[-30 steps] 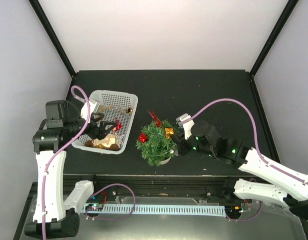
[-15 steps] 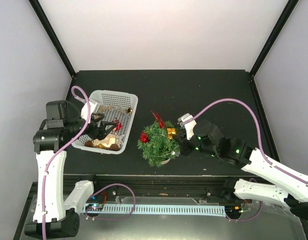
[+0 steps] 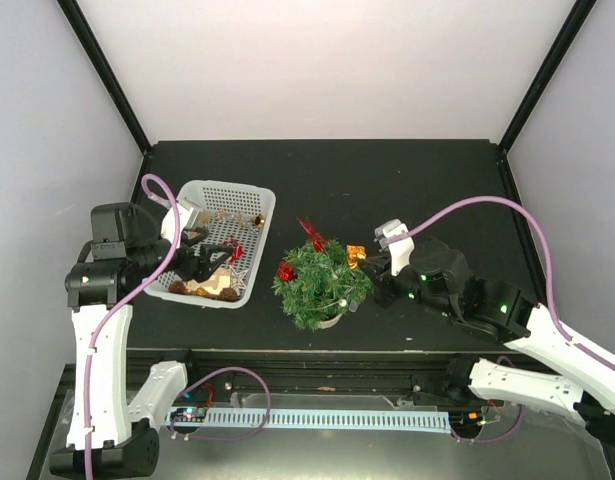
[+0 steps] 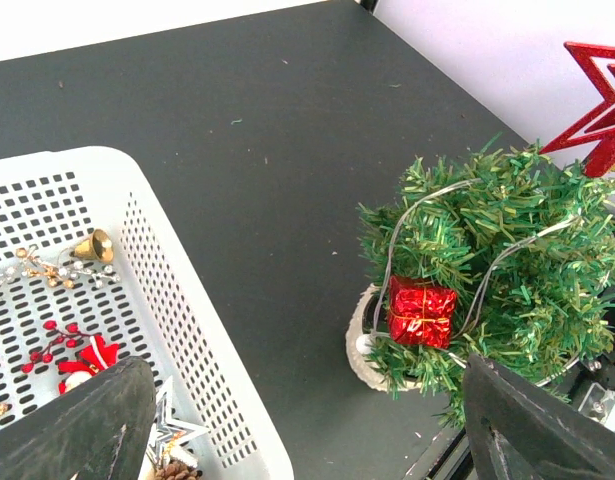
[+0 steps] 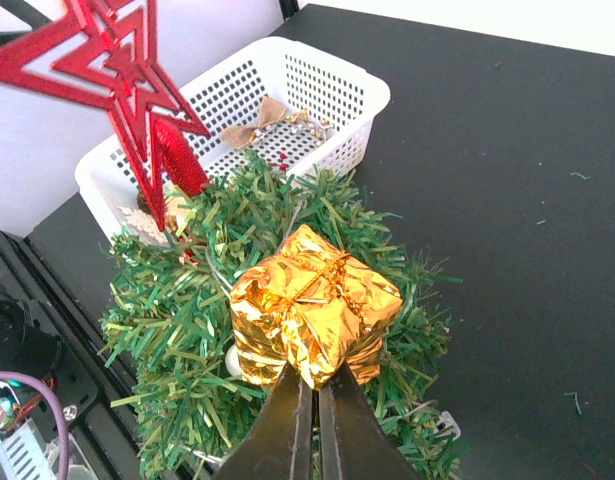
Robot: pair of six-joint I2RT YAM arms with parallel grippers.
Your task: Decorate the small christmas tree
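Gold foil sits closest to you: your right gripper (image 5: pixel 314 392) has its fingers pressed almost together on the lower edge of a gold parcel (image 5: pixel 315 318), holding it up against the right flank of the small christmas tree (image 5: pixel 187 330). Whether the parcel already rests in the needles or only hangs in front of them, you cannot tell from these views.

The tree stands in its cream pot (image 4: pixel 362 345) near the front edge of the desk (image 3: pixel 387 180), between that gripper and the white basket (image 4: pixel 187 330). Already on it you have a red star (image 5: pixel 122 65) at the top, a red parcel (image 4: pixel 421 312) low on the basket side, and a silver wire (image 4: pixel 387 260) looped through the branches.

Your left gripper (image 4: pixel 307 385) hangs over the near end of the basket with its fingers spread wide and nothing between them.

Farther back, the basket holds a gold bell (image 4: pixel 95 245), a sprig of red berries (image 4: pixel 52 340) and a tan bow (image 5: pixel 265 115), with other small pieces beside them. By my reading you are partway through: three decorations placed, one in hand to be seated and released, several left to fetch.
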